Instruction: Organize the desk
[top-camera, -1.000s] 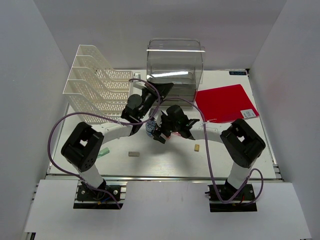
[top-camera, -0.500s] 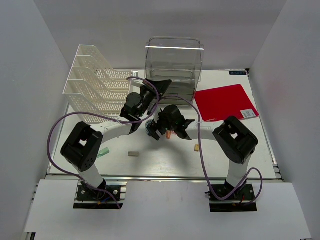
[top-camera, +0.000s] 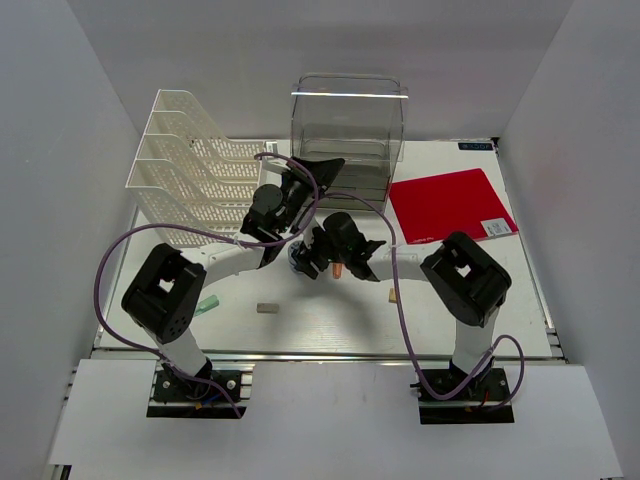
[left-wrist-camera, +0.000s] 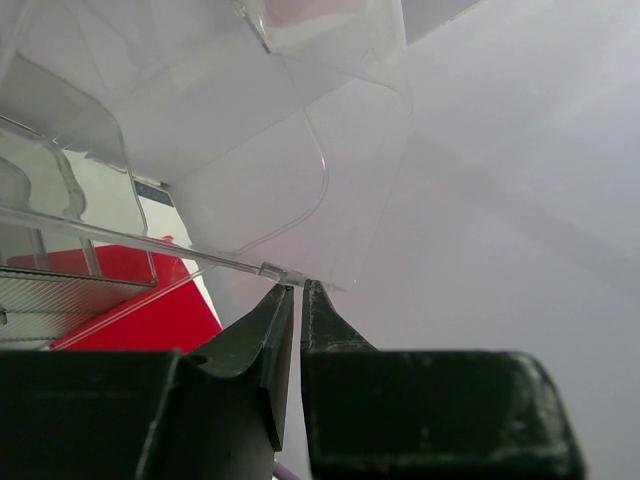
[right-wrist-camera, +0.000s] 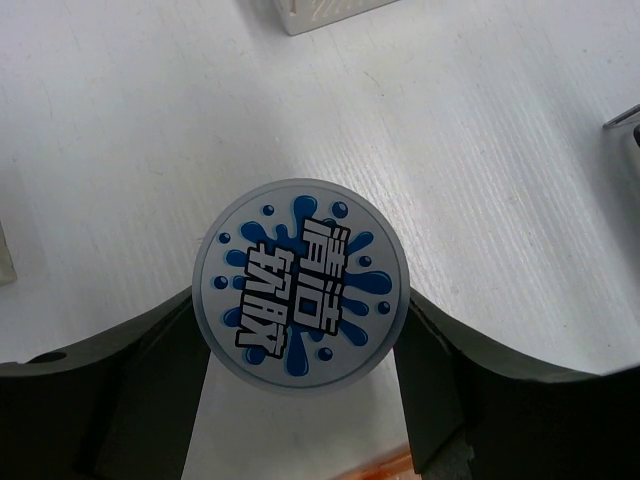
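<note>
On the white desk (top-camera: 330, 325) stands a small round tub (right-wrist-camera: 300, 285) with a grey lid printed with a blue splash. My right gripper (right-wrist-camera: 300, 305) points down at a slant over it, a dark finger pressed against each side of the lid. From above, the tub (top-camera: 299, 259) shows just left of the right gripper (top-camera: 309, 257). My left gripper (left-wrist-camera: 298, 291) is raised at the clear plastic drawer box (top-camera: 348, 130). Its jaws are pinched on the thin edge of the box's clear, lifted lid.
A white mesh file rack (top-camera: 190, 170) stands at the back left. A red folder (top-camera: 450, 205) lies flat at the right. Small loose items lie on the near part of the desk: a grey block (top-camera: 266, 308), a green piece (top-camera: 208, 305), a tan block (top-camera: 394, 295), an orange piece (top-camera: 338, 270).
My right gripper has slid left over the round tub and its fingers have drawn in against it. The left arm has stayed at the lid.
</note>
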